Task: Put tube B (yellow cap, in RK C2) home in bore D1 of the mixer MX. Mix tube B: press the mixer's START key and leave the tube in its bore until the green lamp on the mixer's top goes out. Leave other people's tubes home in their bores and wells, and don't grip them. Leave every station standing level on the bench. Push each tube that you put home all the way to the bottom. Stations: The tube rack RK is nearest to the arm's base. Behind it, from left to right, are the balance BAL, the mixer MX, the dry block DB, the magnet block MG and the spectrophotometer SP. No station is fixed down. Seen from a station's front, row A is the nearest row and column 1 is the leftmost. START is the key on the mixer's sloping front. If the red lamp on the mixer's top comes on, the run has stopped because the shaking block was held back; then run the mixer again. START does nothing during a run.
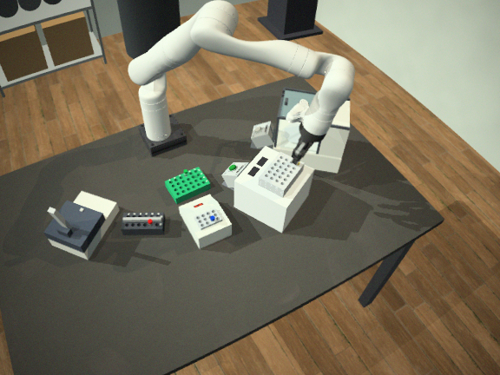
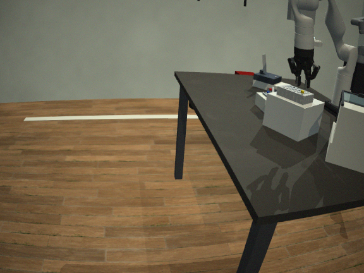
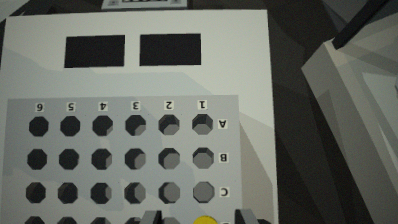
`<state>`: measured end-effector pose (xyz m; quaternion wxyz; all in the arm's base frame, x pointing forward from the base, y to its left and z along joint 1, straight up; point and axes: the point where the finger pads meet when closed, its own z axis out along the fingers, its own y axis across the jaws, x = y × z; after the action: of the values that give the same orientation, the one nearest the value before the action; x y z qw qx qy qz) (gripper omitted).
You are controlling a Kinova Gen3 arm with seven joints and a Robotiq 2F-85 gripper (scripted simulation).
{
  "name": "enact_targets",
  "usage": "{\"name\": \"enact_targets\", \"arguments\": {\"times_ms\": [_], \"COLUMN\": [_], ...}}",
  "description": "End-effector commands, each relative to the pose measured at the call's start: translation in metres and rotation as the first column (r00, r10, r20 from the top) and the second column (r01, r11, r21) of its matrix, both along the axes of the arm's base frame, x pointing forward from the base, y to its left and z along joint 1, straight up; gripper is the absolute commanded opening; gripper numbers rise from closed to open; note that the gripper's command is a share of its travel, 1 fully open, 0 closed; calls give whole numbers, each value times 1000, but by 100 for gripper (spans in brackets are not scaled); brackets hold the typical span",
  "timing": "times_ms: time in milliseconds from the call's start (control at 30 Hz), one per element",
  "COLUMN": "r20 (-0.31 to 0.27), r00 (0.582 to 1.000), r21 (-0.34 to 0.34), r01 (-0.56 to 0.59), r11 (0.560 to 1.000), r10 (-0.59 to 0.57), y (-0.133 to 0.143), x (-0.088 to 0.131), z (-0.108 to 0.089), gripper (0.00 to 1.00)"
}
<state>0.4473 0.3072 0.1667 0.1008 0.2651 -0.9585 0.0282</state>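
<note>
Tube B (image 3: 205, 220) seated at bore D1 of the mixer (image 1: 278, 204).
The jaws (image 2: 303, 84) stood part-open above the yellow cap, gripping nothing; descending misaligned could have tilted the mixer.

The arm (image 1: 243, 41) is a chain of smooth, rounded white tubular links with bulbous elbows, thin dark seam lines ringing the links where they meet. It stands on a dark grey square base plate (image 1: 180, 140) with small fasteners at its corners. The last white link narrows to a black wrist collar carrying a black gripper (image 2: 303, 70), whose jaws are two dark, jointed, angular linkages tapering to slim grey tips at the bottom edge of the wrist view.
</note>
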Motion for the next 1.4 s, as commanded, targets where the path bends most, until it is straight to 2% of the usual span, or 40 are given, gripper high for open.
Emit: {"name": "enact_targets", "arguments": {"times_ms": [0,1133,1367], "r20": [1,1,-4], "r00": [1000,1000,1000], "r21": [3,3,7], "r01": [-2,-2,-7], "r11": [1000,1000,1000], "r10": [2,2,7], "y": [1,1,3], "x": [0,0,-2], "z": [3,3,15], "gripper": [42,42,42]}}
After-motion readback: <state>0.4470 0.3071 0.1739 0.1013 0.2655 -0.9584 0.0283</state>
